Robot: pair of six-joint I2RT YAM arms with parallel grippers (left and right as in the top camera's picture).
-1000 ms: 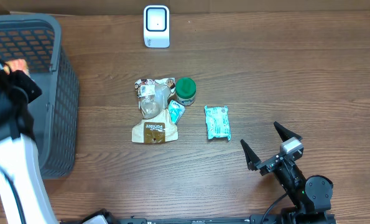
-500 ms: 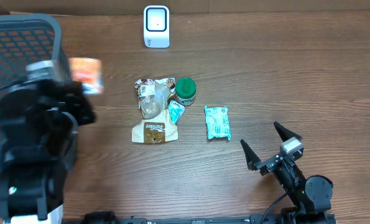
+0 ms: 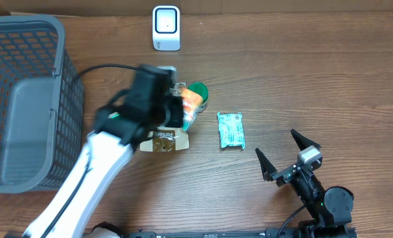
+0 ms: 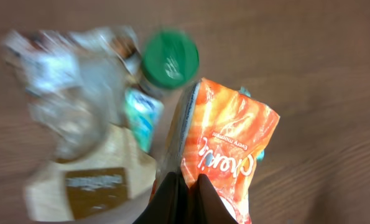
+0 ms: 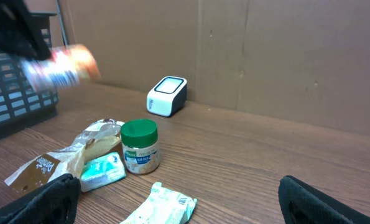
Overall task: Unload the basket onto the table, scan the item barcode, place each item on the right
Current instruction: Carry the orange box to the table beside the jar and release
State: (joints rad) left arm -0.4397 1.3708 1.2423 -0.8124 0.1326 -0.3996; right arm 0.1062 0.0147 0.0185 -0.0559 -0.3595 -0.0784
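The left fingers (image 4: 178, 190) pinch the orange packet (image 4: 225, 140), the right fingers (image 3: 265, 164) are spread; next, I think, its barcode should face the scanner (image 3: 166, 28).

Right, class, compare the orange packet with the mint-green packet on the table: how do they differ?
The orange packet is bright orange with white lettering; the mint-green packet is pale. The orange packet is pinched in the left gripper, off the table; the mint-green packet lies flat, untouched. The orange one hangs by the green-lidded jar; the mint-green one lies apart. Both are soft packets.
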